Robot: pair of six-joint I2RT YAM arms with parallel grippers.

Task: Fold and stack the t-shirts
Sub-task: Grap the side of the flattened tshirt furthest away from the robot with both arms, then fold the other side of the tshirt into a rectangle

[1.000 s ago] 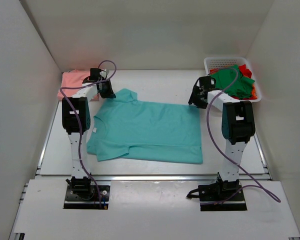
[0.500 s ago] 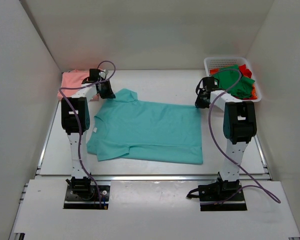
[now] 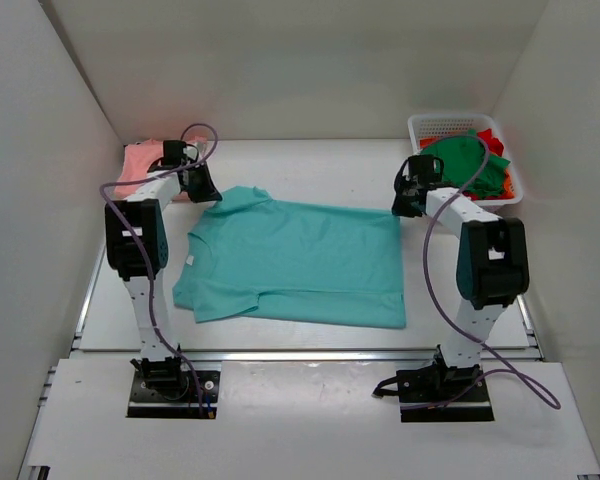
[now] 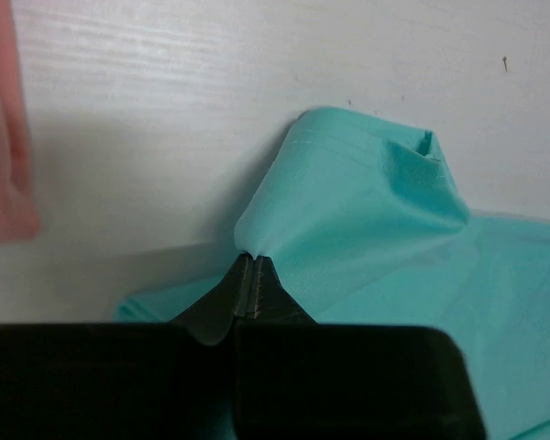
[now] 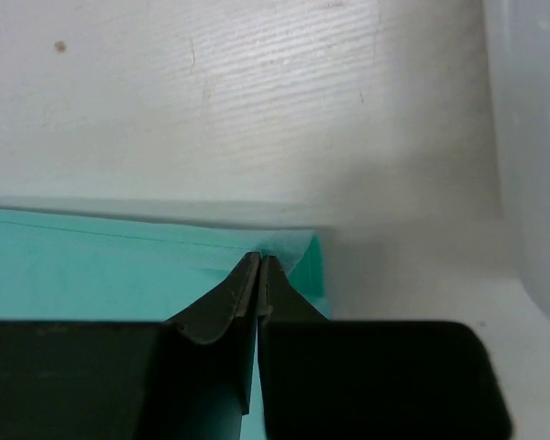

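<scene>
A teal t-shirt (image 3: 300,260) lies spread flat on the table, collar to the left. My left gripper (image 3: 206,192) is shut on its far sleeve (image 4: 348,202), pinching the fabric at the fingertips (image 4: 249,261). At the far right hem corner, my right gripper (image 3: 404,206) is shut on the teal t-shirt (image 5: 119,266), cloth nipped at its tips (image 5: 258,259). A salmon-pink t-shirt (image 3: 142,162) lies folded at the far left, seen as a pink blur (image 4: 2,119) in the left wrist view. Dark green and red t-shirts (image 3: 470,165) fill the basket.
A white mesh basket (image 3: 450,125) stands at the far right corner; its wall (image 5: 532,156) is close to the right of my right gripper. White walls enclose the table on three sides.
My right gripper has gone from part open to shut on the hem corner and shifted slightly right. The left arm has swung leftward, tugging the sleeve a little.
</scene>
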